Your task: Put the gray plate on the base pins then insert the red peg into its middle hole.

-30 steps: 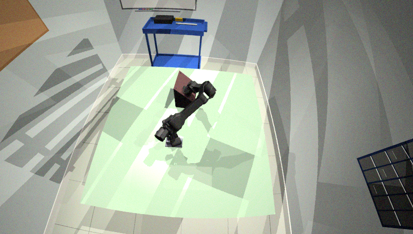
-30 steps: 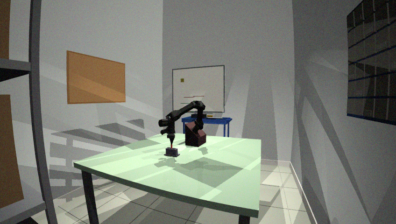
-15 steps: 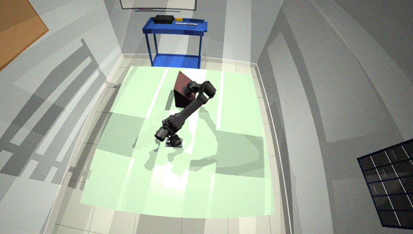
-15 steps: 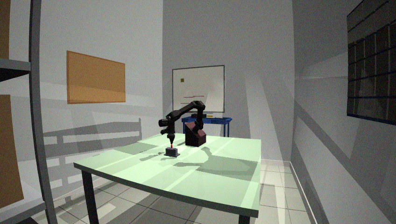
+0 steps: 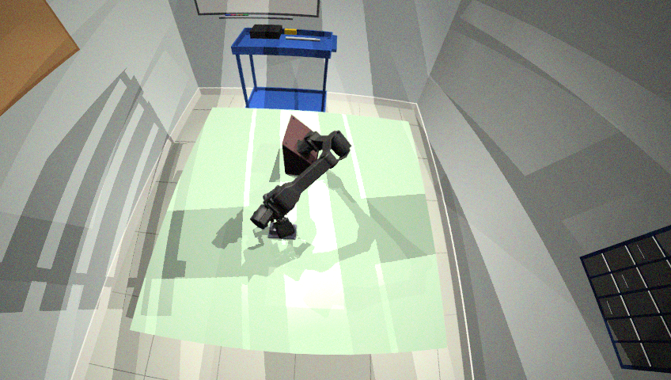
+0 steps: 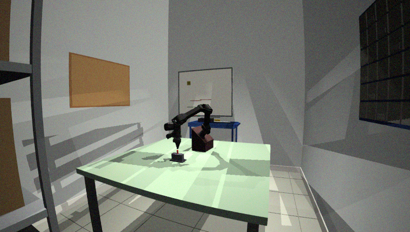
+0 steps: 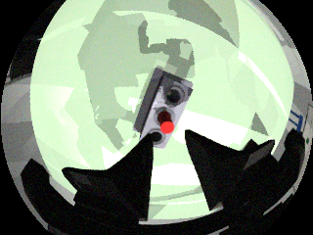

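Gripper: above the base [image 5: 271, 237] [image 6: 173, 161] [image 7: 145, 104], fingers parted, pinching nothing.
Red peg [image 6: 177, 151] [image 7: 167, 127]: upright in gray plate's [image 7: 182, 109] middle hole, below fingertips.
Peg handling: probably light, stiff, smooth; could slip or tilt.
Peg hold: upper shaft, squarely from both sides, if reseating proves necessary.

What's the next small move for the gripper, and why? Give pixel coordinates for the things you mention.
I'd probably ease the gripper [image 6: 177, 148] [image 7: 168, 136] straight up, fingers kept apart. The red peg [image 6: 177, 152] [image 7: 166, 123] appears to stand in the plate's middle hole, and its top sits between and beyond the spread fingers, seemingly untouched, so rising straight should avoid nudging it.
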Controlling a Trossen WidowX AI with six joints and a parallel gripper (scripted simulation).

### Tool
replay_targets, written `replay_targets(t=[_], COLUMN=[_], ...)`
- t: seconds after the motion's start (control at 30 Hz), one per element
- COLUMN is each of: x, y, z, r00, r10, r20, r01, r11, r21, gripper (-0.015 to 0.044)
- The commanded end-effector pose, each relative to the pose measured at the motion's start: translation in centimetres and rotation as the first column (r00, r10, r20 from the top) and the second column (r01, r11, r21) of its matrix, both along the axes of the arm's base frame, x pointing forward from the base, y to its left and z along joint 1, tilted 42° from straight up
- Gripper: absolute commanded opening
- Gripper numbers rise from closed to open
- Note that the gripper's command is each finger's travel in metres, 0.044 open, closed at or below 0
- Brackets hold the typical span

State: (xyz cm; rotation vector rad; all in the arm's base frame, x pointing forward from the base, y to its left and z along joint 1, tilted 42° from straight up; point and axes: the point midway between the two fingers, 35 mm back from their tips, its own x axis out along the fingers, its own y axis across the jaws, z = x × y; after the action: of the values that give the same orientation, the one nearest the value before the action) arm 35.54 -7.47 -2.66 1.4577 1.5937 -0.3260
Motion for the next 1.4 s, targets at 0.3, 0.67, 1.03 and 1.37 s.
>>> replay_targets(t=[0.3, 0.67, 1.03, 1.37], x=[-0.2, -0.3, -0.4, -0.6], y=[-0.6, -1.0, -1.4, -1.8], z=[0.7, 1.2, 1.8, 2.3], r00=[1.000, 1.000, 1.000, 1.000], r10=[0.000, 0.000, 0.000, 0.000], r20=[0.002, 0.002, 0.002, 0.001], r01=[0.000, 0.000, 0.000, 0.000], r11=[1.000, 1.000, 1.000, 1.000], r21=[0.000, 0.000, 0.000, -0.001], gripper=[0.0150, 0.0150, 0.0150, 0.0150])
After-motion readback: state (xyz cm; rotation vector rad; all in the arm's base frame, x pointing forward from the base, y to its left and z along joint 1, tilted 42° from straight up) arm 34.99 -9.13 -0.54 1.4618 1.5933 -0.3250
